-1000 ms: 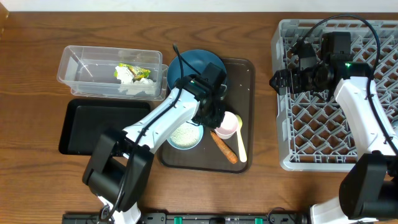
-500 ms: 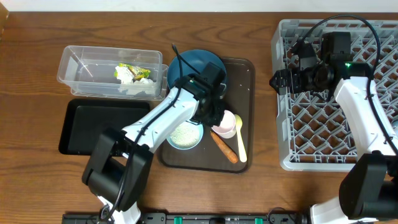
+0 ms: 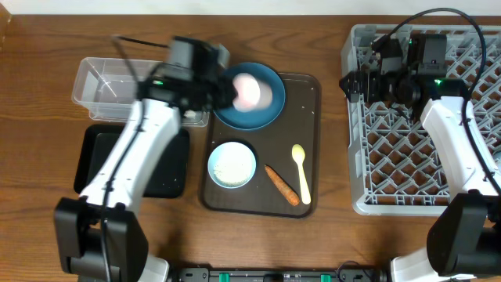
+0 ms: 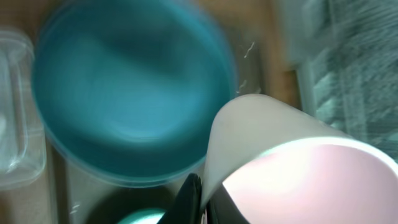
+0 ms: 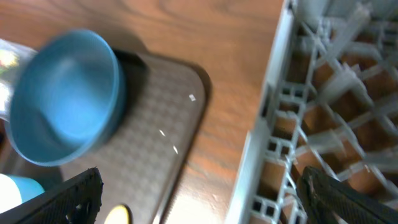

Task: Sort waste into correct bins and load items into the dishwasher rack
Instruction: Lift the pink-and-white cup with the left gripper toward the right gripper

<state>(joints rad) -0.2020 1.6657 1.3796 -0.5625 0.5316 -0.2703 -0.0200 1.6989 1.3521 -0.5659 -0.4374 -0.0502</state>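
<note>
Pink cup: rim pinched in left claw, above dark blue bowl at brown tray's 11 o'clock. Right claw: spread wide, at dishwasher rack's 10 o'clock edge.

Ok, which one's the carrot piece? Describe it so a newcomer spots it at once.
Find the dark brown tray in the middle of the table. At its end nearest the robot, the carrot lies between the small pale bowl and the yellow spoon. It is the only orange thing there, a thin stick lying slantwise.
</note>
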